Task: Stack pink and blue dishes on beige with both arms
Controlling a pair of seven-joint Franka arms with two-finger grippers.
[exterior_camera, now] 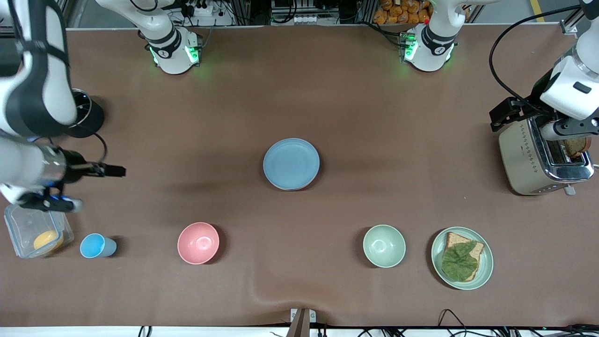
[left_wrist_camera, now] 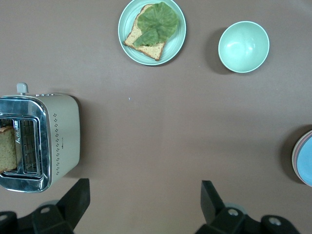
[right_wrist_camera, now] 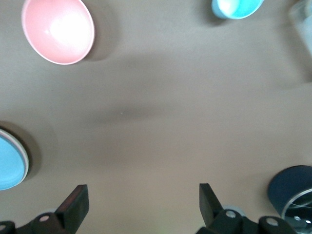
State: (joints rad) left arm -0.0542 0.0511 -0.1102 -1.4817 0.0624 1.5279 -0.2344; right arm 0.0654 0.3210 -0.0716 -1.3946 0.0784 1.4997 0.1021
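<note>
The light blue plate (exterior_camera: 291, 164) lies at the table's middle, on top of a stack. Under it a pink rim (left_wrist_camera: 294, 156) peeks out in the left wrist view, beside the blue plate (left_wrist_camera: 306, 160). In the right wrist view a pale cream rim (right_wrist_camera: 24, 158) edges the blue plate (right_wrist_camera: 9, 163). My right gripper (exterior_camera: 100, 187) (right_wrist_camera: 144, 202) hangs open and empty over bare table at the right arm's end. Also open and empty, my left gripper (exterior_camera: 538, 121) (left_wrist_camera: 145, 200) hangs beside the toaster (exterior_camera: 524, 159). Neither gripper touches the stack.
Along the side nearest the front camera stand a clear box (exterior_camera: 37, 234) holding something orange, a blue cup (exterior_camera: 96, 246), a pink bowl (exterior_camera: 198, 243), a green bowl (exterior_camera: 384, 245) and a green plate (exterior_camera: 486, 262) with toast and a leaf. A black round container (exterior_camera: 89, 117) sits near the right arm.
</note>
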